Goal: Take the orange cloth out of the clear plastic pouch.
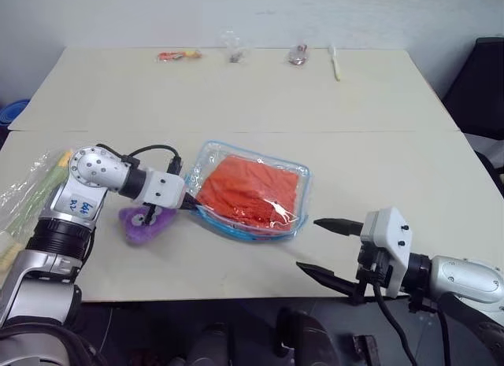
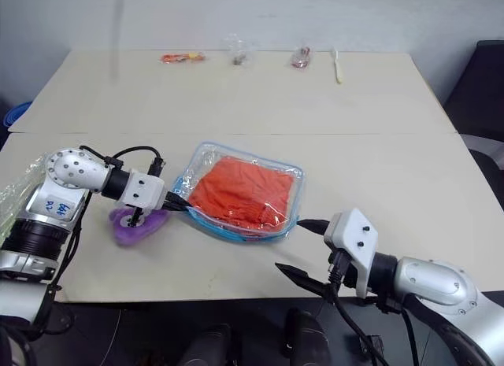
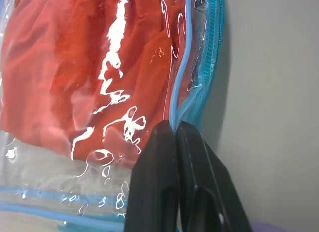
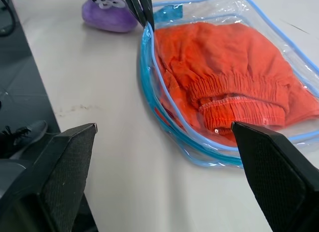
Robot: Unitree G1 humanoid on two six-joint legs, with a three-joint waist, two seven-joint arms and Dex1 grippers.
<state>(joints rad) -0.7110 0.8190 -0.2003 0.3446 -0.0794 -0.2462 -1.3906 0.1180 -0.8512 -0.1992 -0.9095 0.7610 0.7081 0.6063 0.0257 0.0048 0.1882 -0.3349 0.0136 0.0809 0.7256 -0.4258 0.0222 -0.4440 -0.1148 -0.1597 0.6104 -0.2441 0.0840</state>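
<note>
I see my left gripper (image 3: 175, 129) with fingers clamped on the pouch (image 1: 206, 163) edge, cloth (image 1: 250, 188) inside; right gripper (image 1: 319, 245) near the pouch, fingers apart.

The orange cloth (image 1: 250, 190) is plain bright orange-red. The clear plastic pouch (image 1: 293, 177) is see-through with light blue edging. The plush toy (image 1: 144, 223) is purple. Both grippers' fingers (image 3: 172, 192) are black. The table (image 1: 236, 98) is plain pale beige.
</note>
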